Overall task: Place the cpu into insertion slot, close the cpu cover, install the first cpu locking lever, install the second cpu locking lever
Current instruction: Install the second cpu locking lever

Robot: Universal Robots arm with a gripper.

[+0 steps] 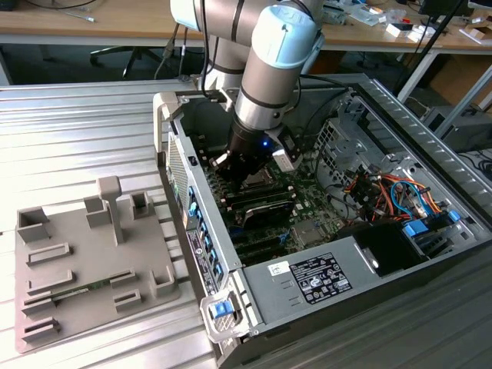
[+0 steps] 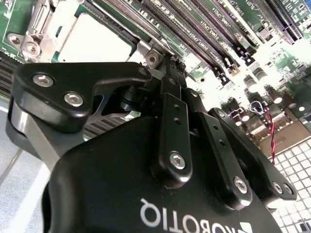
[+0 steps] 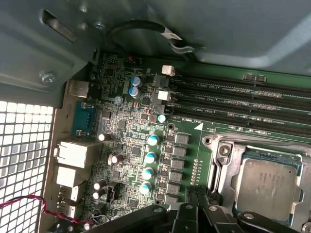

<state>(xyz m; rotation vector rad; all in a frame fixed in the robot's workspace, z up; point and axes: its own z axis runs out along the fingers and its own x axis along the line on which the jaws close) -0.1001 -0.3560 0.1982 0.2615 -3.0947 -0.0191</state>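
Observation:
The cpu (image 3: 268, 188), a flat silvery-grey square, lies seated in the insertion slot (image 3: 241, 160); in the second wrist view the cpu (image 2: 92, 41) looks bright. The cpu cover (image 3: 224, 167), a shiny metal frame, lies flat around the chip, with one corner (image 2: 142, 48) beside a round screw. My gripper (image 2: 173, 65) is shut, its black fingers pressed together with nothing seen between them, the tips just off that corner of the frame. From outside, the gripper (image 1: 244, 167) hangs low inside the case, over the socket area. I cannot make out the locking levers.
The open computer case (image 1: 192, 231) lies on a ribbed metal table. Long black memory slots (image 3: 243, 104) run beside the socket, with capacitors (image 3: 150, 158) close by. Orange and blue cables (image 1: 392, 188) fill the case's right end, and a power supply (image 1: 323, 280) its near side. A grey fixture plate (image 1: 84, 261) sits at the exterior view's left.

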